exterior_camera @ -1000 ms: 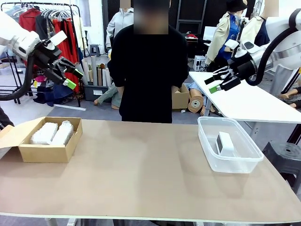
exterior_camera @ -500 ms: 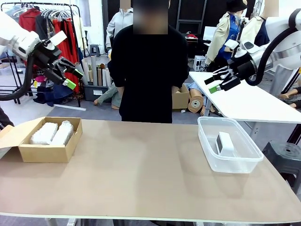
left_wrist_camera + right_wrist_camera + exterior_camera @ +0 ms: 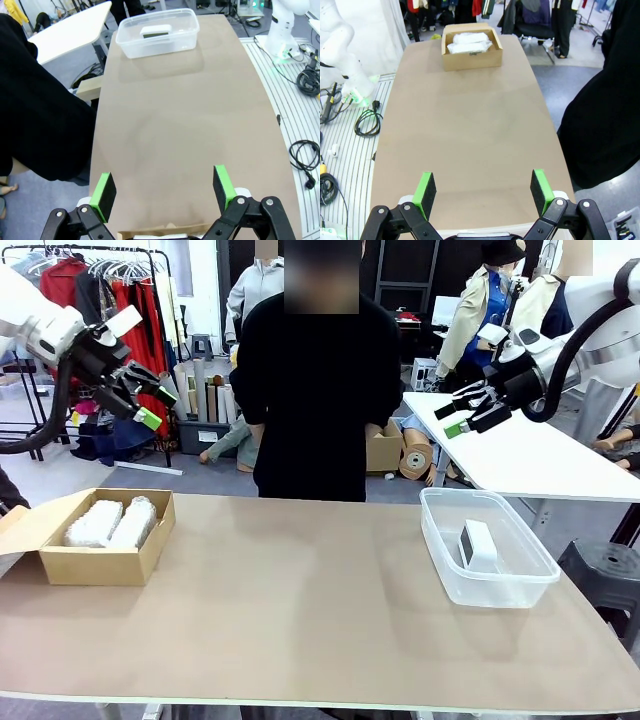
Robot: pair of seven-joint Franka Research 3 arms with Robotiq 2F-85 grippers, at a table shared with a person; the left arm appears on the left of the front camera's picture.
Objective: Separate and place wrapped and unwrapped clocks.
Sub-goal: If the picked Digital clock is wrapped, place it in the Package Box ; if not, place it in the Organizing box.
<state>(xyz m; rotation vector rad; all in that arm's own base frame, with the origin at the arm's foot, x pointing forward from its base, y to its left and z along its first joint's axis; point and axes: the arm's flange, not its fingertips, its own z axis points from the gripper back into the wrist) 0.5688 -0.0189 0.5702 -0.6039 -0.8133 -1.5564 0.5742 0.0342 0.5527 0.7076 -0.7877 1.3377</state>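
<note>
While raised high, left pincer (image 3: 150, 405) and right pincer (image 3: 455, 420) gape wide (both empty).

My arms are white with smooth rounded shells, and a thick black cable loops beside the left one. My left pincer (image 3: 140, 390) is black, a linkage of jointed bars, with a white tag standing off the wrist above it. My right pincer (image 3: 462, 412) is built the same, black behind a white wrist block that carries a small dark camera unit. From the wrist cameras, each finger ends in a bright green pad (image 3: 105, 192) (image 3: 539, 186), flat and rectangular, and silver pivot screws show in the black knuckles below the pads.
</note>
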